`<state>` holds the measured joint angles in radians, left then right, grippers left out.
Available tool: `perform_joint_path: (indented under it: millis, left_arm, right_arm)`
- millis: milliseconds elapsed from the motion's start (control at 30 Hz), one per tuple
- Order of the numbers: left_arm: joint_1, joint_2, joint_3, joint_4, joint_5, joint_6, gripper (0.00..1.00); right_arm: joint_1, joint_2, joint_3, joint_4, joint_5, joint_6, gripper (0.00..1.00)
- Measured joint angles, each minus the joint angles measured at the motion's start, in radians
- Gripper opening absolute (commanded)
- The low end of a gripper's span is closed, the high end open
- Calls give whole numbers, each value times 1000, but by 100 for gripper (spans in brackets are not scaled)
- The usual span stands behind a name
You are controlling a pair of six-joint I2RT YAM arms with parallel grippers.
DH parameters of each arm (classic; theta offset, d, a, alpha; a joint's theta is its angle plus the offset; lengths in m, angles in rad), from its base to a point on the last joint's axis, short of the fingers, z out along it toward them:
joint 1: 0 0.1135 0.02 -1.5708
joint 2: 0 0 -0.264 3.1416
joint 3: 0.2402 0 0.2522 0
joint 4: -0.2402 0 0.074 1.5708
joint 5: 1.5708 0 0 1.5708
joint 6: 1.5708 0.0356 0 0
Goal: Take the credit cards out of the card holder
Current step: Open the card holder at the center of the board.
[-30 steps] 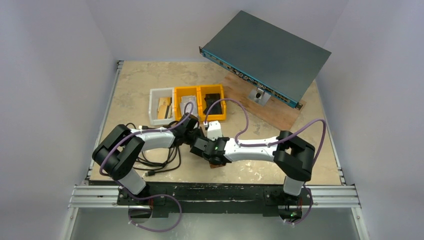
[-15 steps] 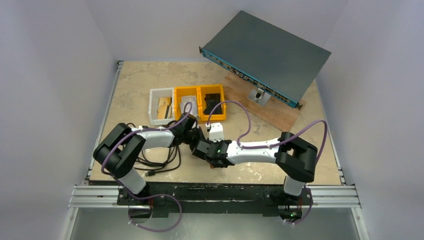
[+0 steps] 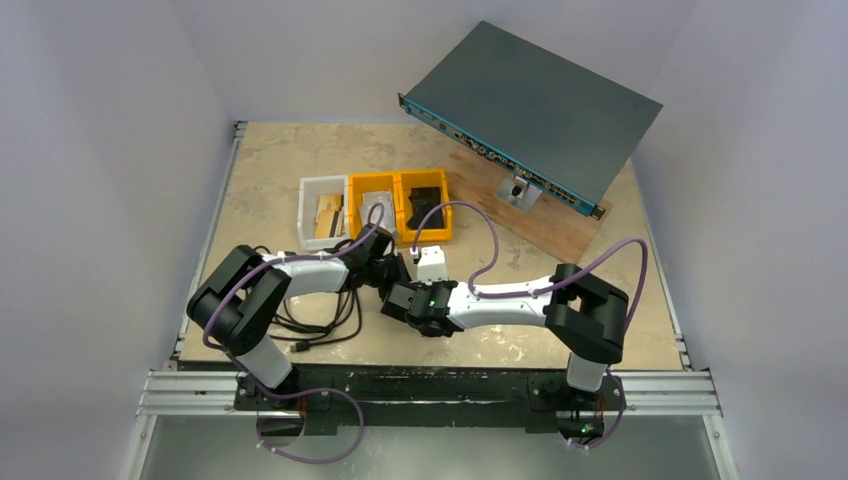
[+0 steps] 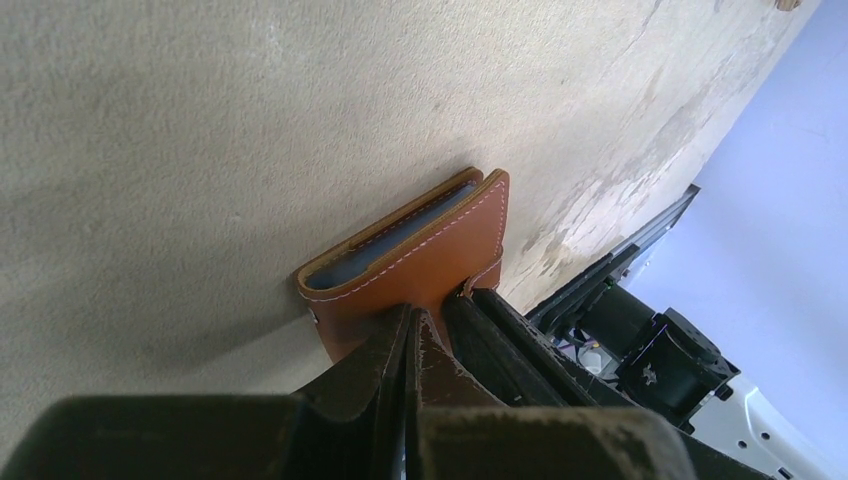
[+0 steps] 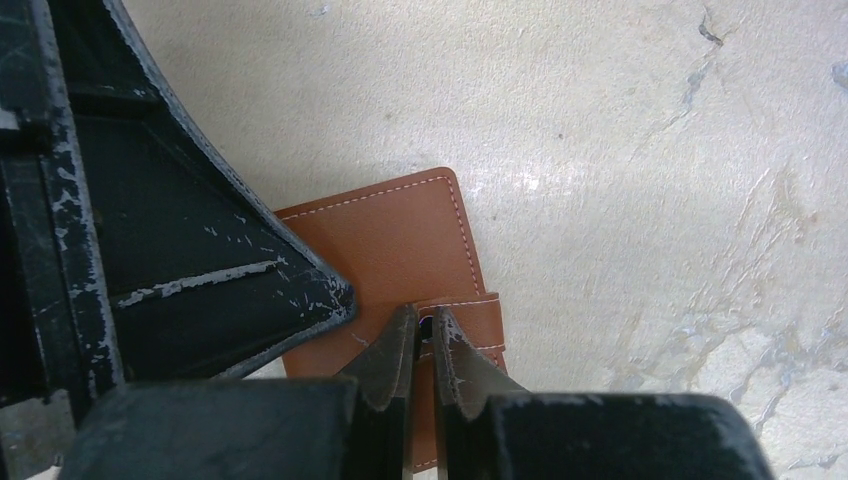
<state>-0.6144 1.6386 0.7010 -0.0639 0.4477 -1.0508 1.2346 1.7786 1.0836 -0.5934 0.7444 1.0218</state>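
The card holder (image 4: 420, 250) is a brown leather wallet lying folded shut on the table, with a sliver of blue lining at its edge. In the right wrist view it (image 5: 400, 235) shows its closing strap (image 5: 475, 320). My left gripper (image 4: 410, 318) is shut, its tips pressed on the cover. My right gripper (image 5: 421, 322) is pinched on the strap's end. In the top view both grippers, left (image 3: 390, 272) and right (image 3: 398, 297), meet and hide the holder. No credit cards show in the holder. Tan cards (image 3: 325, 214) and grey cards (image 3: 378, 208) lie in bins.
A white bin (image 3: 312, 190) and two yellow bins (image 3: 398, 180) stand behind the grippers; the right one holds a chunky black object (image 3: 425, 205). A grey rack unit (image 3: 535, 110) leans on a wooden board at the back right. Black cables (image 3: 320, 315) lie by the left arm.
My right arm has shifted a little to the left over the holder; the brown corner seen under its wrist is now covered. The left arm has hardly moved.
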Motion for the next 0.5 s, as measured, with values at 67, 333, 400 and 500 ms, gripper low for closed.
perform_joint_path:
  millis: [67, 333, 400, 500]
  left_arm:
    - [0, 2, 4, -6, 0, 0, 0]
    - [6, 11, 9, -18, 10, 7, 0]
    - [8, 11, 9, -23, 11, 7, 0]
    - [11, 13, 9, -24, 14, 7, 0]
  right_arm:
    - [-2, -5, 0, -5, -3, 8, 0]
    - [-14, -39, 2, -64, -25, 44, 0]
    - [-19, -61, -8, -121, -26, 45, 0]
    - [-26, -81, -13, -167, -27, 46, 0]
